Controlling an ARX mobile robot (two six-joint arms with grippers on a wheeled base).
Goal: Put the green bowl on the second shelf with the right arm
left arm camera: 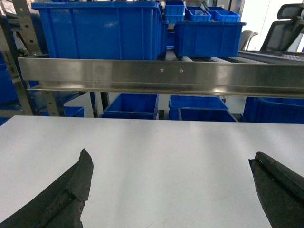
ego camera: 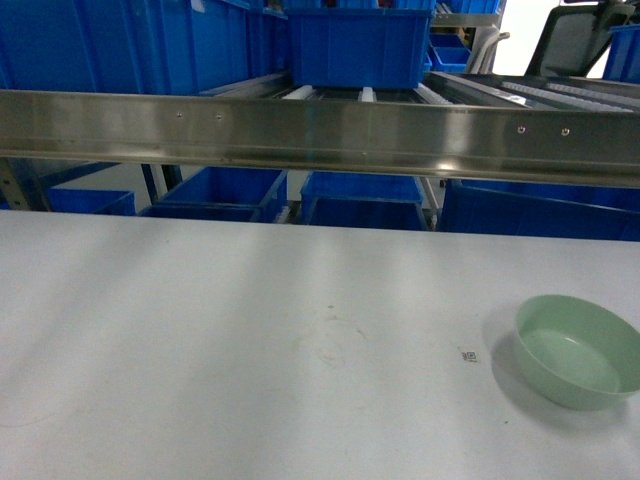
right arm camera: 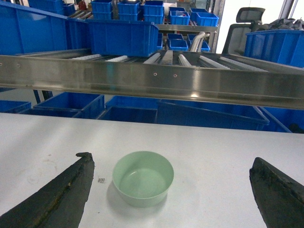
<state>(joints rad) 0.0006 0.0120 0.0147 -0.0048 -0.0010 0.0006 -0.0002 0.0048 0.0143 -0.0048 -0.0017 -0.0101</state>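
Your green bowl [right arm camera: 143, 178] sits upright and untouched on the white table [ego camera: 200, 330] below the steel roller shelf [right arm camera: 152, 76], ahead of the right gripper [right arm camera: 171, 199], both grippers' jaws spread wide and empty, so grasp, lift and placement all remain.

A white bench [ego camera: 200, 340] fronts a steel shelf rail [ego camera: 320, 135], with blue totes [ego camera: 360, 45] above and below it.

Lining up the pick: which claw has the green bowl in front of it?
The right claw: the green bowl sits between its open fingers; the left claw faces bare table.
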